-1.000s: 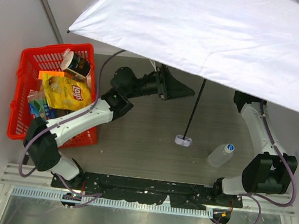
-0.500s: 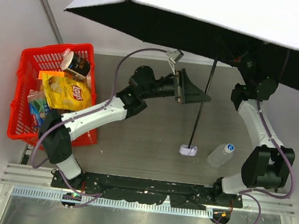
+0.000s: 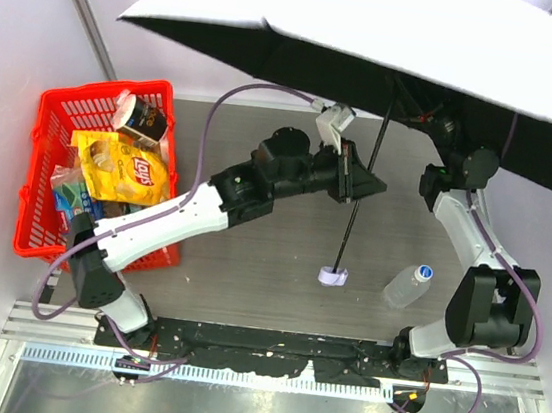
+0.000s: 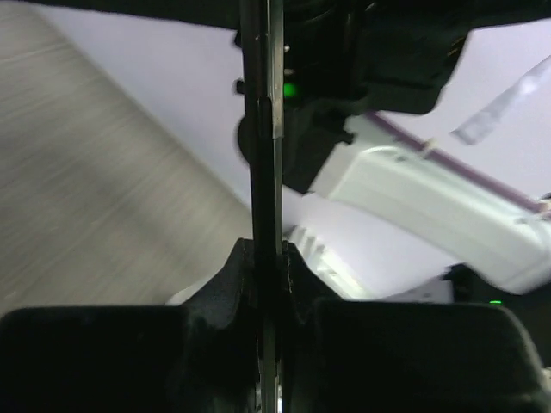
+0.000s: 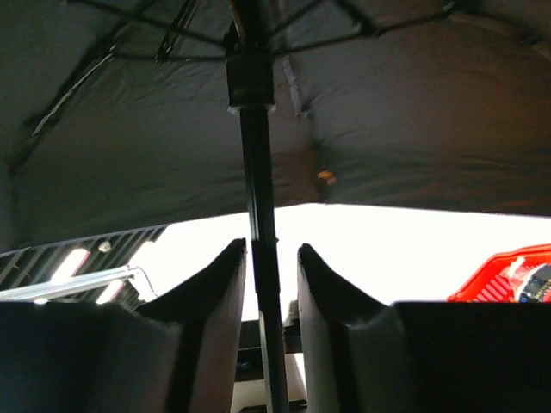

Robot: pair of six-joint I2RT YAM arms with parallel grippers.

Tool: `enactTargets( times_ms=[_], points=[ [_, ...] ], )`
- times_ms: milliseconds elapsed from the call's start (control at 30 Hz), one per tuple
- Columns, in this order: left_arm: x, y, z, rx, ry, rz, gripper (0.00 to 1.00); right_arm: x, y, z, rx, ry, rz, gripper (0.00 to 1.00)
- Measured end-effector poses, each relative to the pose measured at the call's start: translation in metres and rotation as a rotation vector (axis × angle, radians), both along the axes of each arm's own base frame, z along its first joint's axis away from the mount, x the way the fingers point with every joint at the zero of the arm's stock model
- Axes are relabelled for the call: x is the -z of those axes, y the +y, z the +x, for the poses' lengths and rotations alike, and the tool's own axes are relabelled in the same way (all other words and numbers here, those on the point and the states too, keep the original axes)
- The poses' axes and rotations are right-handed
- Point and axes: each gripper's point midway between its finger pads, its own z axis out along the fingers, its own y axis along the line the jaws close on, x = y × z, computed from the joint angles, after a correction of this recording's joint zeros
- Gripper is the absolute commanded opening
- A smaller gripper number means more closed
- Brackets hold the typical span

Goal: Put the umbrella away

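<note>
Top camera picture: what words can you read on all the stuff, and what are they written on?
"Lay's": on the yellow chip bag in the red basket.
Dark box in the basket: there is print, but it is too small to read.
Blue packet beneath the chips: too blurred to read.
Plastic bottle on the table: nothing readable.
Umbrella: no writing shows.

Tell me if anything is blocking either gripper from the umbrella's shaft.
Nothing visible does. The left gripper is clamped directly on the umbrella shaft. The right gripper straddles the shaft near the canopy, with slight gaps beside its fingers.
</note>
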Motion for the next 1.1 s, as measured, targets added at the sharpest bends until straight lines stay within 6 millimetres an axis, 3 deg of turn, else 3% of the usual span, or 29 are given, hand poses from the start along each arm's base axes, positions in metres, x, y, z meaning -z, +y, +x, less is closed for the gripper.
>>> enactTargets(
  times_ms=[267,400,467,700,867,1100],
  points=[
    [0.032,0.032,0.017,-0.338,-0.176,0.281,0.00,0.007,-0.002,0.019,0.273,0.107,-0.182,0.60],
    [0.040,0.046,0.029,-0.432,-0.230,0.368,0.00,0.006,-0.009,0.026,0.417,0.126,-0.276,0.61],
    [0.041,0.050,0.033,-0.456,-0.249,0.389,0.00,0.017,-0.010,0.031,0.467,0.147,-0.320,0.61],
    [0.047,0.060,0.037,-0.492,-0.250,0.445,0.00,0.032,0.006,0.036,0.510,0.132,-0.386,0.60],
    [0.040,0.059,0.035,-0.489,-0.245,0.429,0.00,0.023,0.021,0.029,0.526,0.060,-0.394,0.61],
    [0.025,0.046,0.023,-0.387,-0.164,0.323,0.00,-0.007,0.015,0.021,0.561,-0.032,-0.302,0.64]
  ],
)
